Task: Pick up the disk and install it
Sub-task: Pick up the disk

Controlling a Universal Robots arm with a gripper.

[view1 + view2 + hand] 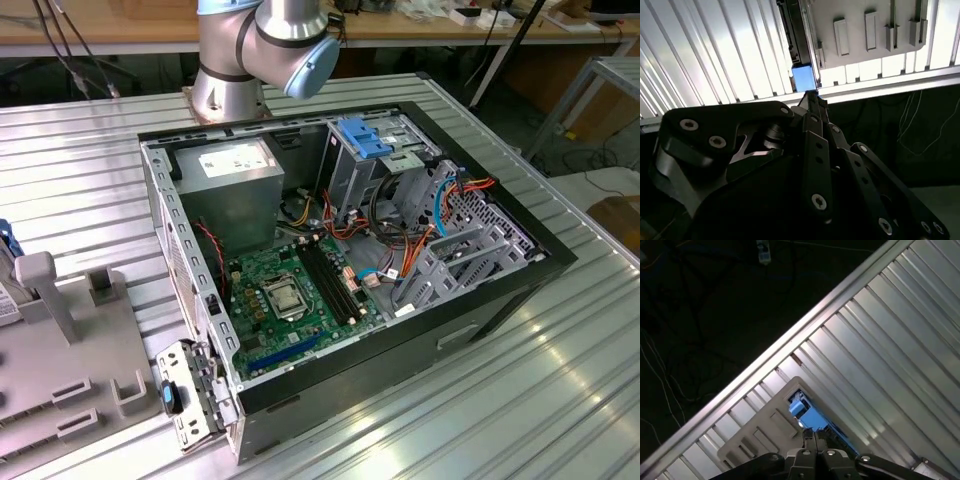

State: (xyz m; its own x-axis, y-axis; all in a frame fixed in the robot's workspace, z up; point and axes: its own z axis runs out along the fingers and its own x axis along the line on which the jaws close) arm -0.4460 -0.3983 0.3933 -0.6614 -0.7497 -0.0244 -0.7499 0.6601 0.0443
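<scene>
Your one disk [802,77], a dark slab with a glossy blue plastic rail, stands edge-on in the single matt grey slotted holder [855,50] on the ribbed aluminium table [715,60], mostly cut off at the exterior view's left edge; the black gripper [813,100] has its jaws drawn together, tips just beside the blue end.

You have an open computer case [480,290] on the ribbed metal counter [520,400], its green motherboard [290,300] exposed near a grey power-supply box [235,180]. A grey slotted holder [90,350] sits at the exterior view's left.
</scene>
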